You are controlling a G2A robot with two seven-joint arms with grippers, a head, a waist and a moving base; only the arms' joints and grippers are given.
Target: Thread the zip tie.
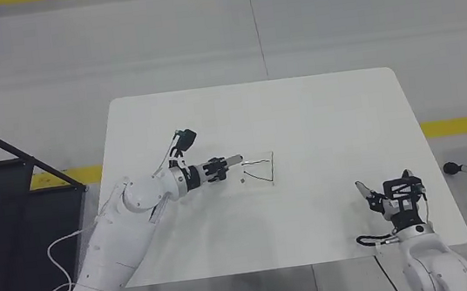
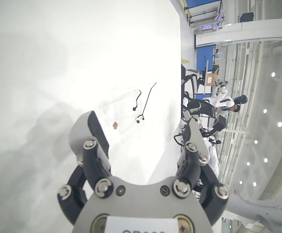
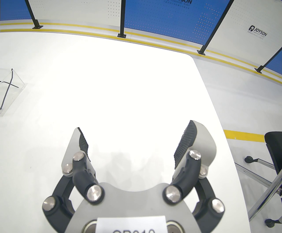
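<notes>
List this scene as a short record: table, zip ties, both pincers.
table: white table, rounded corners
zip ties: two black zip ties at a clear stand, near the table's middle
left pincer: left pincer open, empty, just short of the zip ties
right pincer: right pincer open, empty, over the table's right side, far from the ties
other: brown speck on the table by the ties

Top view looks down on the table (image 1: pixel 326 116); both wrist views sit low over it, sharing the zip tie (image 2: pixel 148 98).
</notes>
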